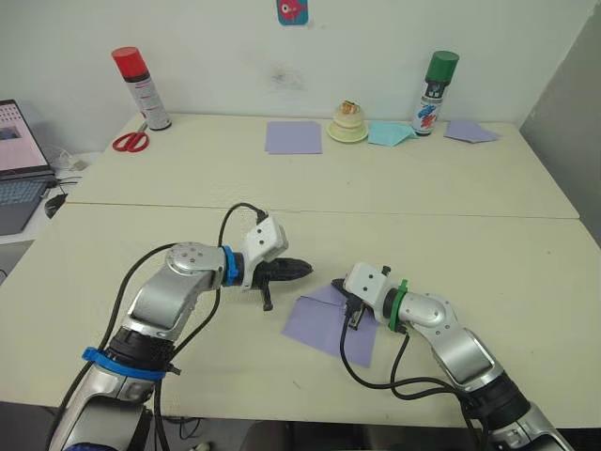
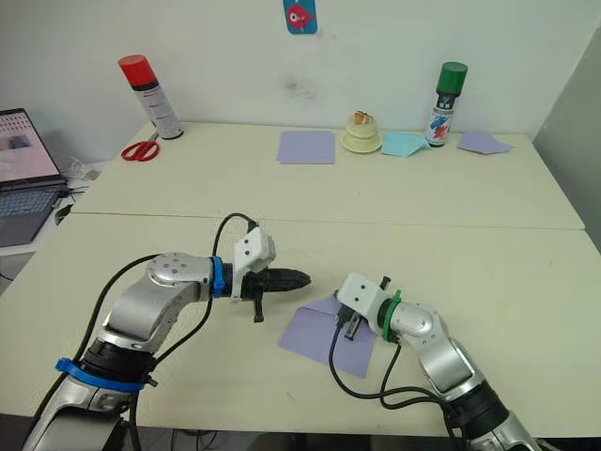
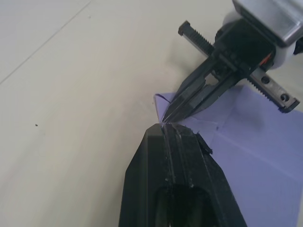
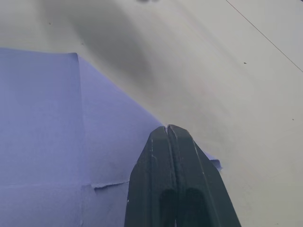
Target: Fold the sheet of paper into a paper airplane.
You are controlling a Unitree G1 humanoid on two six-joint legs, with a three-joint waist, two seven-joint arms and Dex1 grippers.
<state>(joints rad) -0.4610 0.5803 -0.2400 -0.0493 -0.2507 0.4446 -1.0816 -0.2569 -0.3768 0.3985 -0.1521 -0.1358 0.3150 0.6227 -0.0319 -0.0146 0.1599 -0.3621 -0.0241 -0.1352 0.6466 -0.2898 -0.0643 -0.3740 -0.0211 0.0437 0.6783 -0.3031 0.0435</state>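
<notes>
Both grippers at the paper's corner

The paper (image 1: 329,324) lies flat at lower centre of the table (image 1: 394,216). The right gripper (image 4: 168,128) is closed, pressing on its upper corner; the left gripper (image 1: 302,270), fingers together, points at that corner.

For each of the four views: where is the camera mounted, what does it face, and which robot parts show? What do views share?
Left and right eye views: head stereo pair, looking forward and down at the table; both arms show.
Left wrist view: along the shut left gripper toward the sheet of paper and the right gripper.
Right wrist view: along the shut right gripper at the paper's edge.
All share the lavender sheet.
</notes>
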